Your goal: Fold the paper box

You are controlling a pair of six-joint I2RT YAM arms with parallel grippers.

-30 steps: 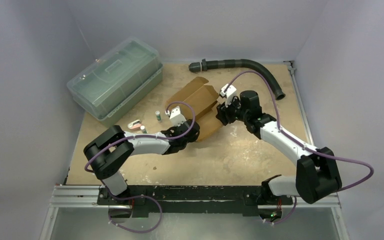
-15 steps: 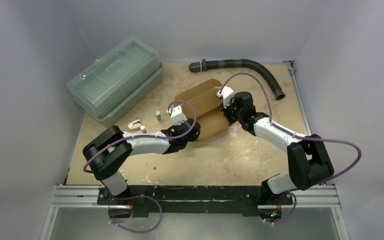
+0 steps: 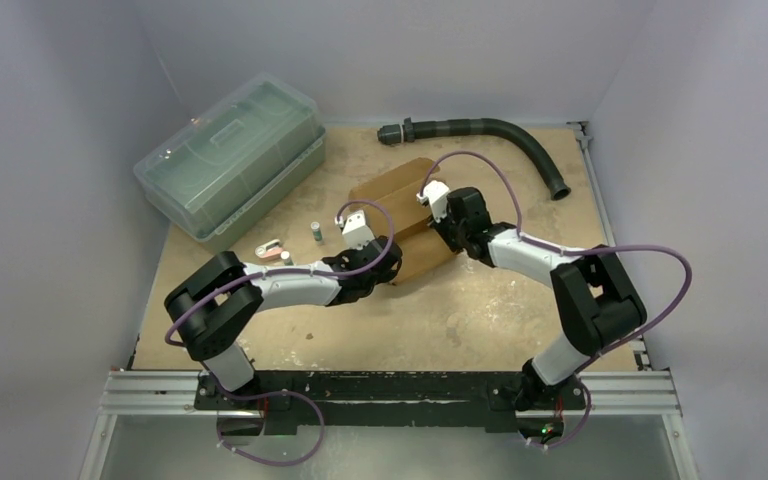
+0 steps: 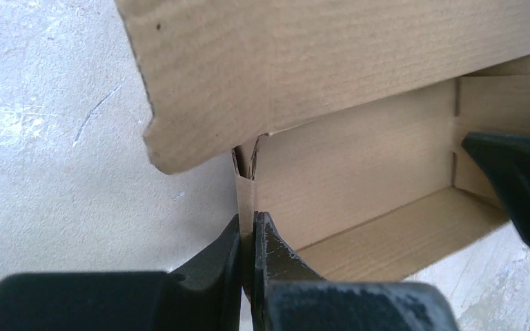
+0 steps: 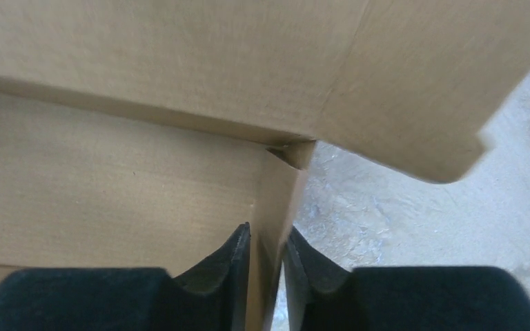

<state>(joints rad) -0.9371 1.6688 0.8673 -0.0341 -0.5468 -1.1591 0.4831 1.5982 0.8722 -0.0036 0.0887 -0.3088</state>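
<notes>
Nearest me, past the two bases, a broad stretch of bare surface (image 3: 460, 330) lies open in front of the work, so both elbows have room to swing back.

Mid-table sits the paper box (image 3: 400, 195), with an arm at each end. The left arm (image 3: 290, 285) reaches in from the near left. Its wrist view shows the left jaws pinched shut on a thin upright end wall at the carton's corner. The right arm (image 3: 530, 255) comes in from the right, and the right jaws are slightly open around a wall panel edge at the opposite end.

By my reckoning the body is largely formed: floor and side walls stand up and the inside reads as a proper tray. The big lid flap leans over the opening, but a gap shows under it, so closing and tucking it remains.

Room is tighter on the left. A small bottle (image 3: 315, 232) and a pink item (image 3: 271, 249) lie just beside the left wrist. Farther back, the clear plastic bin (image 3: 230, 165) fills the far-left corner and a dark hose (image 3: 500, 130) curves along the far edge, near the box's back.
</notes>
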